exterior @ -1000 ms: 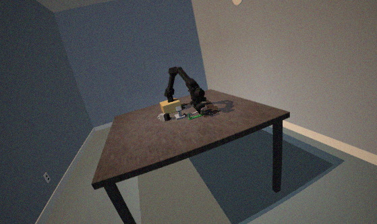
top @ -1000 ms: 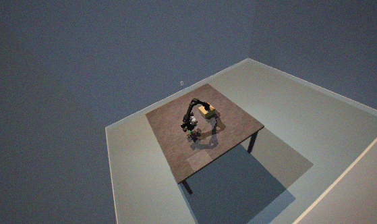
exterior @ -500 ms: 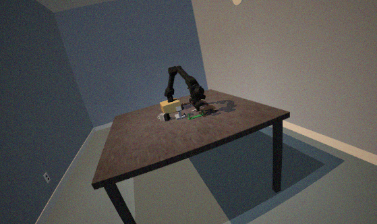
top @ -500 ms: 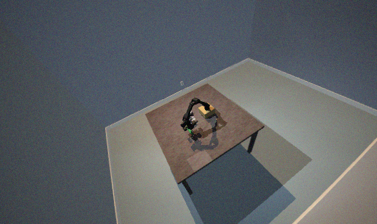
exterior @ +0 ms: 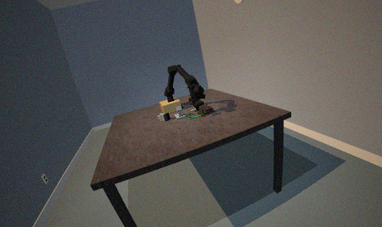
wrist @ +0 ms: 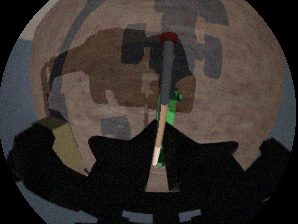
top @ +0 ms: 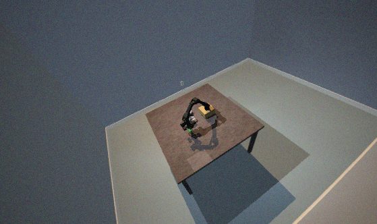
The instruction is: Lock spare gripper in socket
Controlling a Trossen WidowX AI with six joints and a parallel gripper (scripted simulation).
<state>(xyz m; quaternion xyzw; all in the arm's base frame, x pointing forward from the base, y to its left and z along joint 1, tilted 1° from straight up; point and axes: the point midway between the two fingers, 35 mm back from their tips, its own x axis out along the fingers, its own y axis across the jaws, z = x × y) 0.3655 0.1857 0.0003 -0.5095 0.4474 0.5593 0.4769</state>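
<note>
The lock pin (wrist: 165, 75), a grey shaft with a red end and a tan and white lower part, stands out from my fingers in the wrist view. My gripper (wrist: 158, 123) (exterior: 197, 109) is shut on it, above a green holder (wrist: 171, 116) (exterior: 195, 117) (top: 189, 130) on the table. The pale mount (exterior: 180, 115) stands left of the holder in the exterior view. The spare gripper (exterior: 163, 117), light grey with a black end, lies left of the mount. The socket's detail is too small to make out. The fingers hide part of the pin's lower end.
A yellow block (top: 206, 111) (exterior: 171, 106) (wrist: 67, 145) stands beside the arm's base, behind the mount and spare gripper in the exterior view. The brown table (top: 178, 158) (exterior: 139, 137) carries everything, and the arm's shadow falls across it.
</note>
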